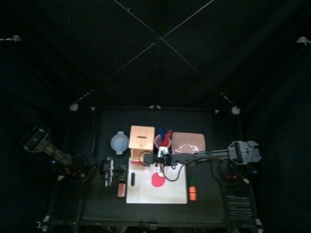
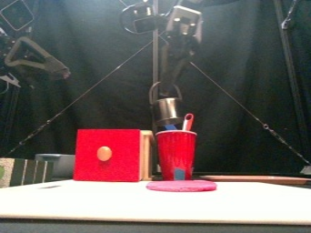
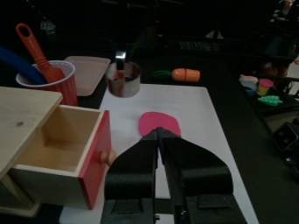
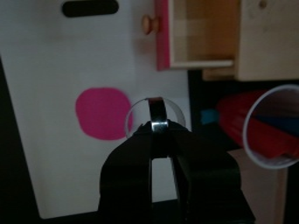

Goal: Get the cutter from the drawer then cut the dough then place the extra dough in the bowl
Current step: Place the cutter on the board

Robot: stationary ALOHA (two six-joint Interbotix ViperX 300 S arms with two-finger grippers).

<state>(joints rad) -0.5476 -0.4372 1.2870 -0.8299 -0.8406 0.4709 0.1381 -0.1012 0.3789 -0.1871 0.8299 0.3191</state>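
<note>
One flat disc of pink dough (image 2: 183, 186) lies nearest, uncut on the white cutting board (image 3: 228, 114). Past it, the right gripper (image 2: 165, 89) pinches the wire handle of the metal cutter (image 2: 168, 111), which hangs clear of the board near the red cup (image 2: 176, 155). Dangling like this, the cutter could swing, clip the toy knives (image 2: 186, 121) or land off-centre. The left gripper (image 3: 162, 133), jaws together on nothing, hovers beside the wooden box (image 3: 41, 131). From the front its drawer (image 3: 70, 153) shows only a red face; the wrist views show it open.
</note>
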